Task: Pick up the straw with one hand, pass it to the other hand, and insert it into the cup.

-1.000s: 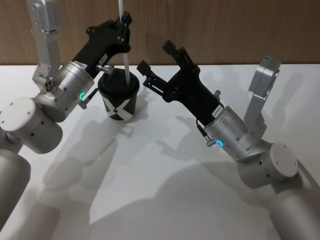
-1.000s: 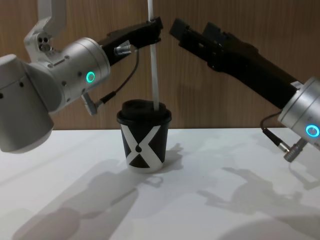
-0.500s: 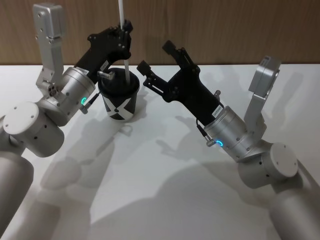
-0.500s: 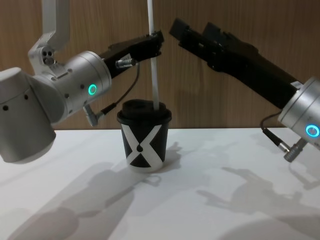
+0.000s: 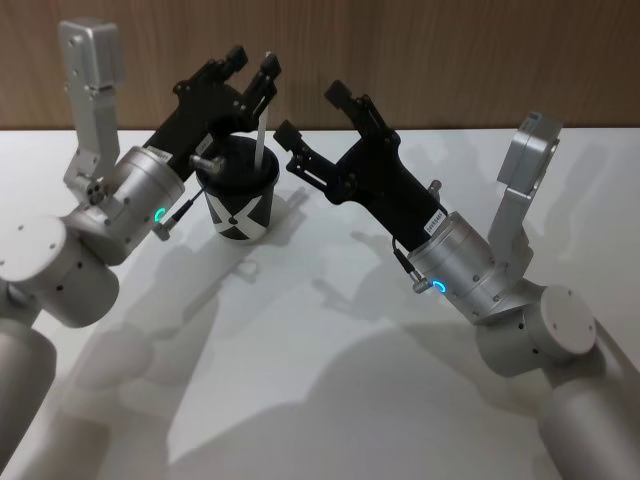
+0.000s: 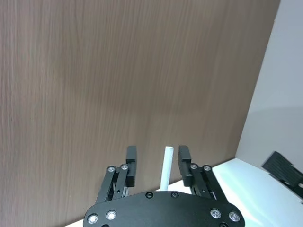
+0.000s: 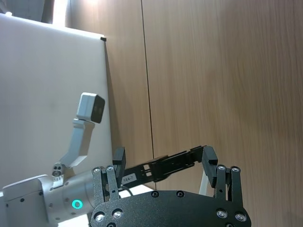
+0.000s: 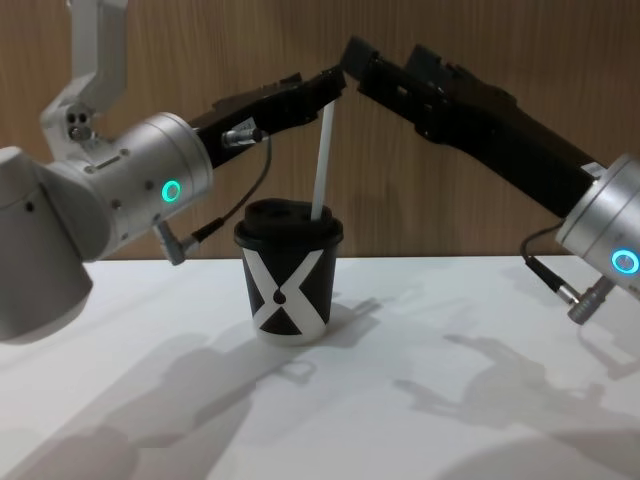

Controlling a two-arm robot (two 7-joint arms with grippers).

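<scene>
The black cup (image 5: pixel 238 197) with the white X stands on the white table (image 5: pixel 330 340), left of centre. The whitish straw (image 5: pixel 261 135) sticks out through its lid, leaning slightly; the chest view shows the straw (image 8: pixel 320 160) rising from the cup (image 8: pixel 288 272). My left gripper (image 5: pixel 254 58) is open around the straw's top end. In the left wrist view the straw (image 6: pixel 166 166) stands free between the fingers (image 6: pixel 131 158), touching neither. My right gripper (image 5: pixel 309 112) hovers open just right of the cup, holding nothing, its tips (image 8: pixel 385 55) close to the left gripper (image 8: pixel 325 85).
A wooden wall (image 5: pixel 450 60) runs along the table's far edge, right behind the cup. Both arms crowd the space above the cup. The table's front half is bare white surface.
My left gripper has opened and let go of the straw. The straw has dropped deeper into the cup and now leans. The right arm has not moved.
</scene>
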